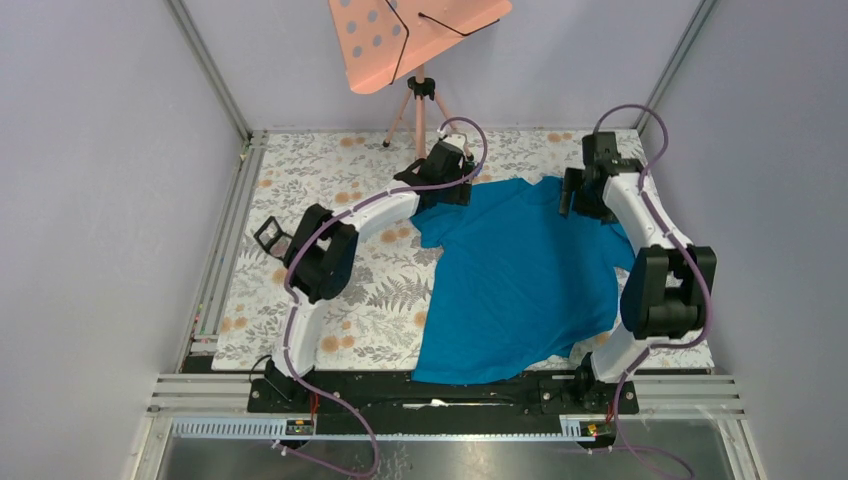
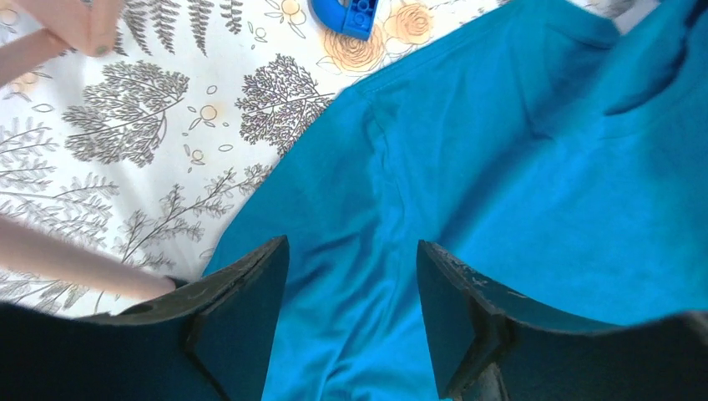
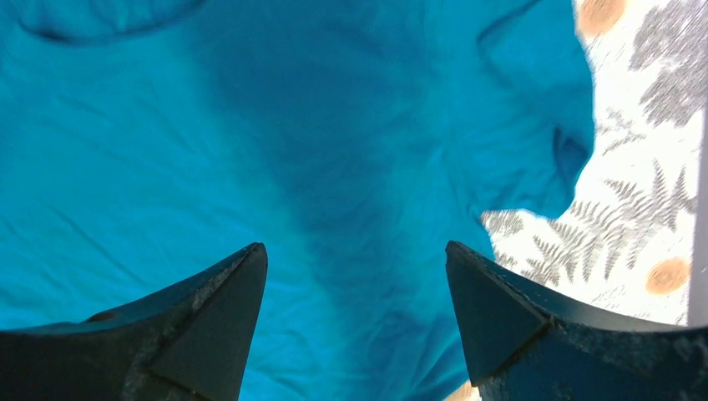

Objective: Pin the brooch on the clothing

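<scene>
One teal T-shirt [image 1: 520, 285] flat on one floral table [image 1: 300, 170], collar toward 12 o'clock. Two grippers, both spread wide with nothing pinched: left gripper [image 2: 352, 309] above sleeve at 11 o'clock, right gripper [image 3: 355, 309] above sleeve at 1 o'clock. One blue brooch beyond left sleeve.

Lettering, labels, brands, numbers, signs: we can read none on the plain teal-blue soft-fabric T-shirt [image 1: 520, 280], nor on anything around it.
</scene>
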